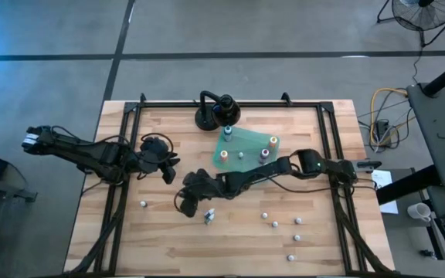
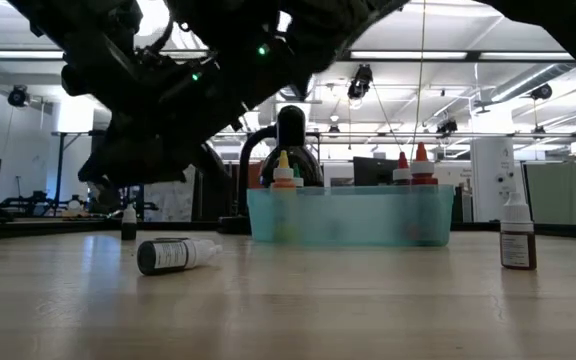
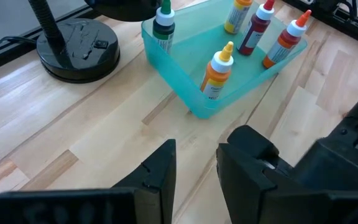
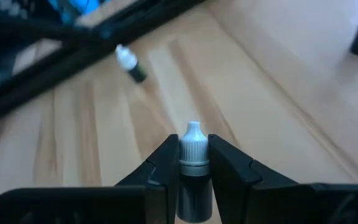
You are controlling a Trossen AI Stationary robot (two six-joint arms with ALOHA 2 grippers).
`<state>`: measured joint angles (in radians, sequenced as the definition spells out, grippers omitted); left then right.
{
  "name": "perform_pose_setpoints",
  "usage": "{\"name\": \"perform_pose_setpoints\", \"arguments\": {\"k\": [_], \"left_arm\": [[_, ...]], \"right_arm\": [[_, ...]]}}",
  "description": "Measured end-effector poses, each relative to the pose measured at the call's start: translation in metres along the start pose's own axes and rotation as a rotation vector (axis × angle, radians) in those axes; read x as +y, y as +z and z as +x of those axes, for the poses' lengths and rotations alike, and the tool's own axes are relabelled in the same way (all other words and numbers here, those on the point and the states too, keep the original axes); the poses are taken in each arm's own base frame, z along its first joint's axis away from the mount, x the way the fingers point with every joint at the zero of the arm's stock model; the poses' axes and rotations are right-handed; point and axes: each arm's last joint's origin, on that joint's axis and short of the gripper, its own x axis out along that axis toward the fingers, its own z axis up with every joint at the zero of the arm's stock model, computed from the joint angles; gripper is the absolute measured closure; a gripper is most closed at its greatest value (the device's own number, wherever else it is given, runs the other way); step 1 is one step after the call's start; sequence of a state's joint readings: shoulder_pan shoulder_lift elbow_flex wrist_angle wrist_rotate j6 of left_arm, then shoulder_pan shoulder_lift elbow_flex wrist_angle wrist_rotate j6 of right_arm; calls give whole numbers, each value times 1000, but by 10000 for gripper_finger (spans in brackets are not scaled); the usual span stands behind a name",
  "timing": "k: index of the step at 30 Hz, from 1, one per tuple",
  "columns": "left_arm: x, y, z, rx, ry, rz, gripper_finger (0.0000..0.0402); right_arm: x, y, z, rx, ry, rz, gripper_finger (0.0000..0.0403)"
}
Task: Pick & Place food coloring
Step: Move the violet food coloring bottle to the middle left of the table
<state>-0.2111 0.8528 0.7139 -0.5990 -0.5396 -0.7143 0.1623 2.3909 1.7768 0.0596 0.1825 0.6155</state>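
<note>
The left gripper (image 1: 170,166) hovers over the left part of the pale wooden plank worktop (image 1: 161,239), its dark fingers (image 3: 160,174) a little apart and holding nothing. Just right of it, the right gripper (image 4: 193,163) is clamped on a small dark-bodied dropper bottle with a whitish ribbed conical cap (image 4: 192,149); the cap points forward out of the fingers along their length. Beside it another small bottle with a white label and white cap (image 2: 176,254) lies on its side, long axis flat along the worktop; its print cannot be read. Further back, the translucent teal plastic tray (image 3: 185,93) holds upright squeeze bottles, nozzles up. More tiny white-capped bottles (image 1: 276,225) stand scattered on the right.
</note>
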Motion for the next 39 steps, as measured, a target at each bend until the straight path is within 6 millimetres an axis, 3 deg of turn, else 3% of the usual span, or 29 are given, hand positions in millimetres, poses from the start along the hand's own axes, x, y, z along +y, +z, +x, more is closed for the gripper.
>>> {"name": "perform_pose_setpoints", "arguments": {"k": [6,19,39], "left_arm": [[0,0,0,0,0,0,312],[0,0,0,0,0,0,312],[0,0,0,0,0,0,312]], "right_arm": [[-8,-15,2,-127,-30,62,337],[-18,-28,3,-86,-64,13,304],[-14,-27,-1,19,25,7,347]]}}
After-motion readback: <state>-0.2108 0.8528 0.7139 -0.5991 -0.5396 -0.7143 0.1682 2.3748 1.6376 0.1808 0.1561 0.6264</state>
